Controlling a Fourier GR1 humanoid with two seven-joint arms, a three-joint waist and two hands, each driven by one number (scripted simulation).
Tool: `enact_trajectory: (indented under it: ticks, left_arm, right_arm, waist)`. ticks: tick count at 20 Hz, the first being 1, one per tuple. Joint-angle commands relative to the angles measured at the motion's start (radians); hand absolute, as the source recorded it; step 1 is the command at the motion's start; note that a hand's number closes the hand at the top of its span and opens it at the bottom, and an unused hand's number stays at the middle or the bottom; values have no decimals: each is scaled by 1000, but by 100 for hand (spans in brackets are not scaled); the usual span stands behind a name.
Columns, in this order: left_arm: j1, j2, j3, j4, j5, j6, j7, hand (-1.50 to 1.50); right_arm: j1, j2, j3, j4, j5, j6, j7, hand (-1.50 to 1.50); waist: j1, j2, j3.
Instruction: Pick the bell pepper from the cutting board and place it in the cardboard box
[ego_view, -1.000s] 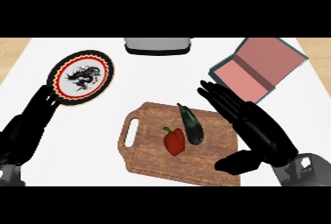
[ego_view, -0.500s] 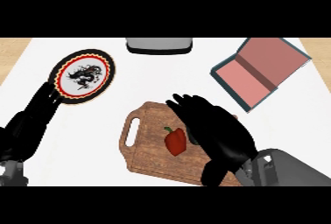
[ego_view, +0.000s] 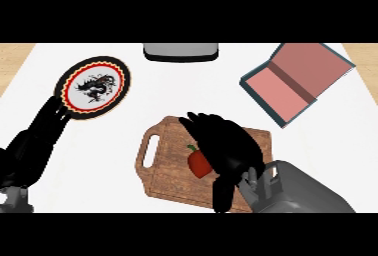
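White counter (ego_view: 184, 85), cutting board (ego_view: 166, 175) with bell pepper (ego_view: 198, 163) partly beneath wide-spread right hand (ego_view: 229, 145).

White counter (ego_view: 184, 95) carries four items directly. Wooden cutting board (ego_view: 166, 167) at near centre. Round plate (ego_view: 94, 88) far left. Open cardboard box (ego_view: 299, 80) far right. Grey object (ego_view: 181, 51) at far edge.

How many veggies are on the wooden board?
1 that I can see: a red pepper near the middle of the board, beside the right hand. That hand covers part of the board, so more could be hidden.
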Motion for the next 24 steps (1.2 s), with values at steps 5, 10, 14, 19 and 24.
enact_trajectory:
  ticks: [5, 10, 14, 19, 24]
  left_arm:
    - [10, -32, 23, -23, -18, -28, 17, 0]
    - [-40, -84, 14, 22, -82, -1, 10, 0]
    - [58, -70, 74, -26, -45, -84, -11, 0]
    - [21, -78, 94, -50, -61, -81, 58, 0]
    - [-35, -65, 134, -1, -60, -109, 78, 0]
  right_arm:
    - [59, 46, -16, 40, 79, 94, 33, -150]
    - [76, 150, -12, -7, 138, 109, 60, -150]
    - [113, 121, -53, 97, 232, 96, -136, -150]
    - [67, 176, -109, 140, 285, 155, -161, -150]
    - [105, 194, -102, 88, 324, 229, -115, -150]
  waist:
    - [-4, 0, 1]
    - [-6, 0, 0]
    - [1, 1, 1]
    - [0, 1, 1]
    - [-4, 1, 1]
